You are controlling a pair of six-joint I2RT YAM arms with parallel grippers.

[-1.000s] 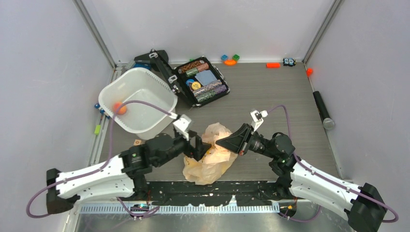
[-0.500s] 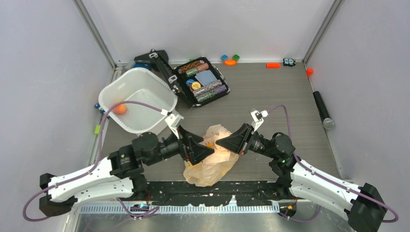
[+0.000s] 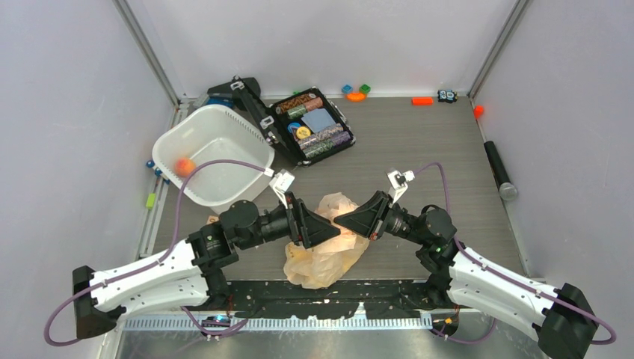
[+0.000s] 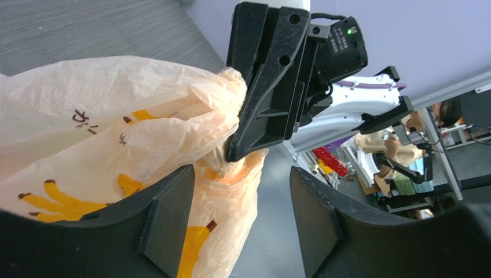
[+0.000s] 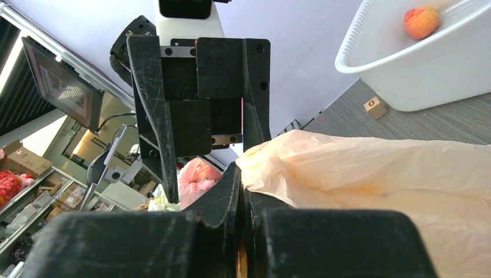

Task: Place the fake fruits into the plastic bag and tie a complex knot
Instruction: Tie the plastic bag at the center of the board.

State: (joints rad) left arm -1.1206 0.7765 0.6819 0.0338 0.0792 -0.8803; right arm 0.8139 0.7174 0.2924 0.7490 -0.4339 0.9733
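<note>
Currently: plastic bag unknotted, one fake fruit left in tub. Right gripper pinches bag; left gripper open.

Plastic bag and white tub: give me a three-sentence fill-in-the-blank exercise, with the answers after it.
The plastic bag is gripped by the ____. The left gripper has its jaws ____. The white tub holds exactly ____ orange fruit.
Missing: right gripper; open; one.
</note>
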